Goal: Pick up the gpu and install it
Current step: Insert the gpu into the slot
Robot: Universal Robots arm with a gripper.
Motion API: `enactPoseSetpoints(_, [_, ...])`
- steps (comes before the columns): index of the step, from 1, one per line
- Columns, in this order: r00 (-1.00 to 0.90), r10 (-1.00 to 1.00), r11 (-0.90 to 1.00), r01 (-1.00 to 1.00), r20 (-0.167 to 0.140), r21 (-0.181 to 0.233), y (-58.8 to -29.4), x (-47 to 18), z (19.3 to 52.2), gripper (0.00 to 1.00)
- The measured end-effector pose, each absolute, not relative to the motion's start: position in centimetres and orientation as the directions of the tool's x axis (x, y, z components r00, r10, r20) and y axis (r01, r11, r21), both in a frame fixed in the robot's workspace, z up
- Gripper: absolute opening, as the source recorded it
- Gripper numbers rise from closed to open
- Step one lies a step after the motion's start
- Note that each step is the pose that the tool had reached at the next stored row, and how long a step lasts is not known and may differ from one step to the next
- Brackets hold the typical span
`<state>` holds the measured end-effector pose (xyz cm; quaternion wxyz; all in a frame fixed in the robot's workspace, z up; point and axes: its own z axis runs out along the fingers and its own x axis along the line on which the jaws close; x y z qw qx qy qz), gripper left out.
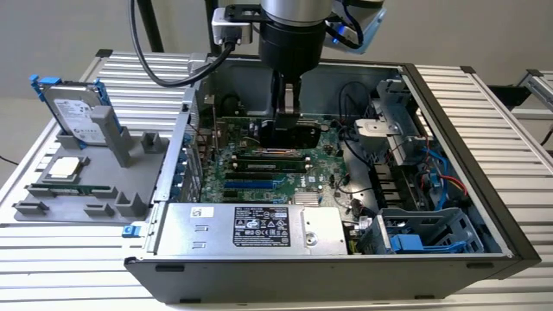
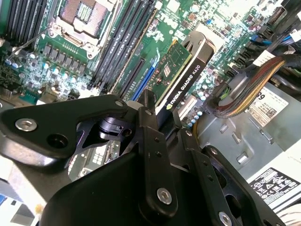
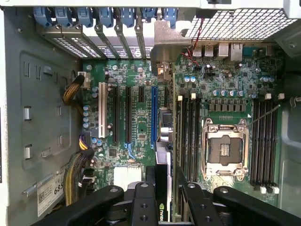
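I have the gripper (image 2: 155, 117) clamped on the gpu (image 2: 181, 70), held edge-down over the motherboard (image 3: 141, 94), its long axis parallel with the expansion slots (image 3: 154, 117).

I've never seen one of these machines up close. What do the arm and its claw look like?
The arm ends in a silvery-grey metal cylinder above a wider matt black one, with a thick black cable looping off to the side and a small blue glow by a pale casing. The gripper is matt black: flat, rounded linkage plates joined with silver screws and pins, narrowing to slim black fingers.
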<state>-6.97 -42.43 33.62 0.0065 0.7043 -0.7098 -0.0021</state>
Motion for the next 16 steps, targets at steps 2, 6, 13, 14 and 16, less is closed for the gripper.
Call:
enactPoseSetpoints(2, [-0.008,-1.0,0.008,-1.0,0.006,0.012,-42.43,-6.97,33.6,0.0])
enactPoseSetpoints(6, [-0.008,-1.0,0.008,-1.0,0.006,0.012,-42.43,-6.97,33.57,0.0])
enactPoseSetpoints(13, [-0.008,-1.0,0.008,-1.0,0.006,0.012,-42.43,-6.98,33.38,0.0])
enactPoseSetpoints(14, [-0.008,-1.0,0.008,-1.0,0.006,0.012,-42.43,-6.97,33.23,0.0])
enactPoseSetpoints(16, [-0.008,-1.0,0.008,-1.0,0.006,0.012,-42.43,-6.97,32.87,0.0])
